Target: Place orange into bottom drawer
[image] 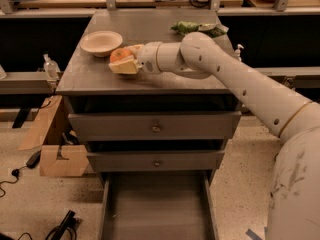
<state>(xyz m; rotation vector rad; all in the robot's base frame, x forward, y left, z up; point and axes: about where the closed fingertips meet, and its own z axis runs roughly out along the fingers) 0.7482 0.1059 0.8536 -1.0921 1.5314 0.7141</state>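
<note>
The orange [118, 55] sits between my gripper's [123, 59] two pale fingers, just in front of the beige bowl [101, 43] on the grey cabinet top [150, 79]. One finger [124, 67] lies along the orange's near side and the other at its far side, closed against it. Whether the orange rests on the top or hangs just above it is unclear. My arm reaches in from the right. The bottom drawer [155, 204] is pulled open below, its grey floor bare.
A green bag [197, 28] lies at the back right of the cabinet top. The two upper drawers [156, 127] are closed. A cardboard box [55, 151], cables and a small bottle [50, 66] are to the left on the floor and shelf.
</note>
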